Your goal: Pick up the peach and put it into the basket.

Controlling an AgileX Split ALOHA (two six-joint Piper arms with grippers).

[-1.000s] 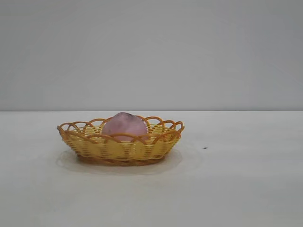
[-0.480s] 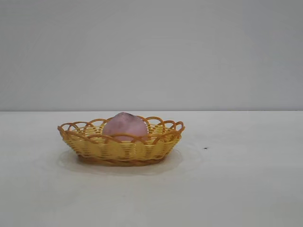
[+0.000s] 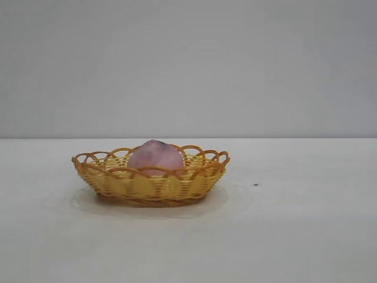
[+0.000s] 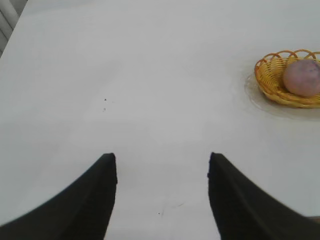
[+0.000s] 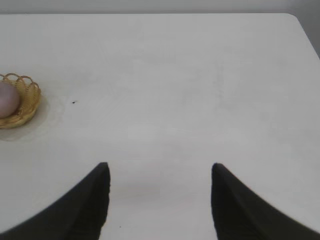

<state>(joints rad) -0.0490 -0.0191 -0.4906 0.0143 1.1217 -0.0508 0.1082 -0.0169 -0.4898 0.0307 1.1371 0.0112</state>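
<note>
The pink-mauve peach (image 3: 155, 157) lies inside the yellow woven basket (image 3: 147, 186) on the white table, left of centre in the exterior view. The left wrist view shows the basket (image 4: 272, 87) with the peach (image 4: 302, 78) in it, far off. The right wrist view shows the basket (image 5: 27, 102) and peach (image 5: 7, 99) far off too. My left gripper (image 4: 162, 160) is open and empty over bare table. My right gripper (image 5: 160, 170) is open and empty over bare table. Neither gripper shows in the exterior view.
A small dark speck (image 3: 255, 184) lies on the table to the right of the basket. The table's rounded corner (image 5: 295, 20) shows in the right wrist view. A pale wall stands behind the table.
</note>
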